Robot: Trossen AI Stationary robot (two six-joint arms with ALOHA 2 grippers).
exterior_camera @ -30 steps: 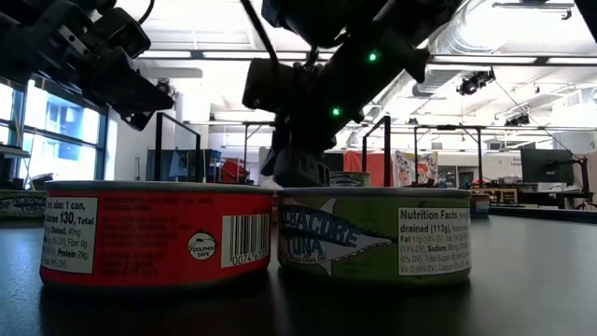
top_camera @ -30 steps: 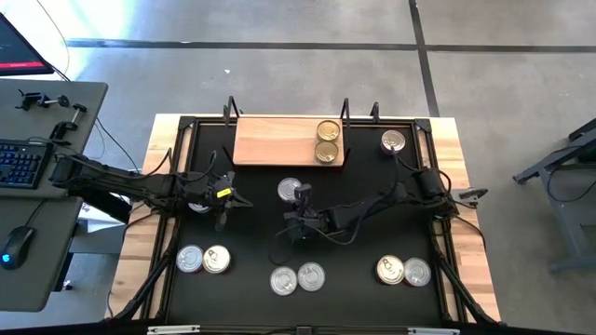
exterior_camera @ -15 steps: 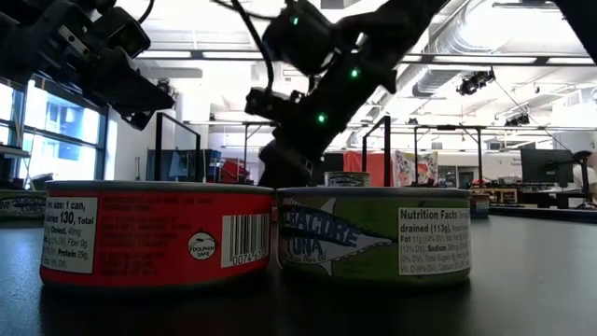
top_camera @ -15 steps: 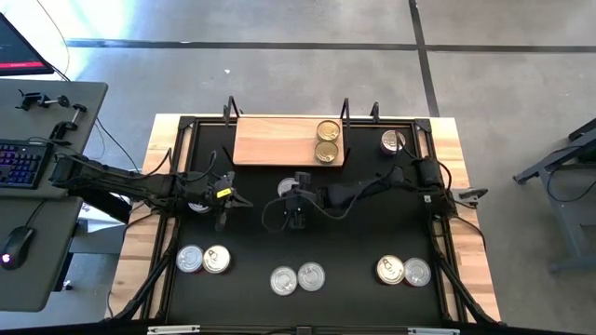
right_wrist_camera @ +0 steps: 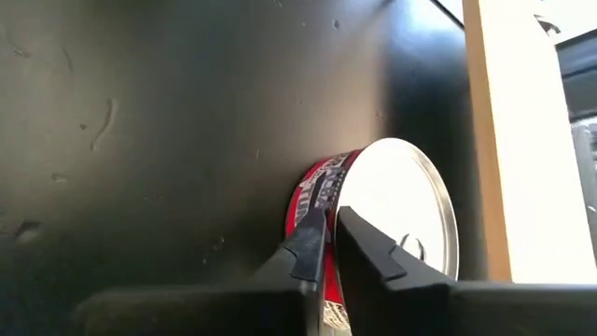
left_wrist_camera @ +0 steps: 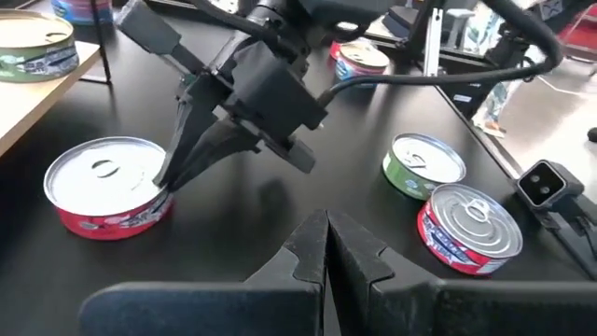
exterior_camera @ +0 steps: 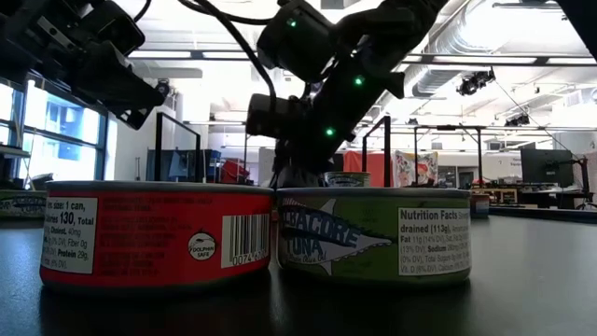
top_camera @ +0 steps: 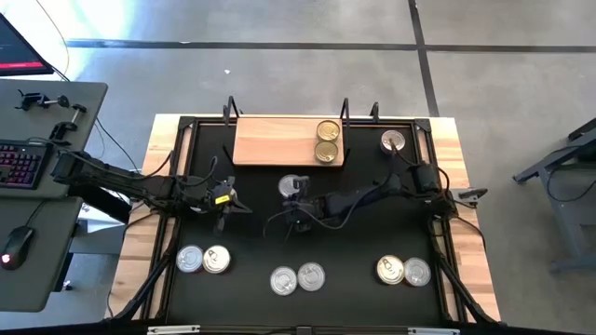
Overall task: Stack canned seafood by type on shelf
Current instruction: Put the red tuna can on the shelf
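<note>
A red tin with a silver lid (top_camera: 291, 187) (left_wrist_camera: 107, 185) (right_wrist_camera: 392, 219) stands on the black mat just in front of the wooden shelf (top_camera: 279, 140). Two gold-lidded tins (top_camera: 327, 141) sit on the shelf's right end. My right gripper (top_camera: 296, 198) (left_wrist_camera: 168, 179) (right_wrist_camera: 328, 233) is shut, slanting down, its tips at the red tin's near side. My left gripper (top_camera: 226, 201) (left_wrist_camera: 326, 219) hovers shut above the mat, left of the tin, holding nothing. My right gripper touches the red tin with its shut fingertips (left_wrist_camera: 177, 159) at the side wall just under the lid's rim (right_wrist_camera: 322, 201), on the tin's near side. The fingers slant down from the near right. The tin stands flat on the mat.
One more tin (top_camera: 393, 141) stands at the mat's far right. Three pairs of tins line the near edge (top_camera: 203, 260) (top_camera: 297, 277) (top_camera: 403, 271); the middle pair, red (exterior_camera: 154, 233) and green (exterior_camera: 373, 233), fills the low view. Metal posts rise behind the shelf.
My right gripper has moved toward the table's far edge and down, from the middle of the mat to the red tin's near side. The tin has slid a little toward the shelf.
</note>
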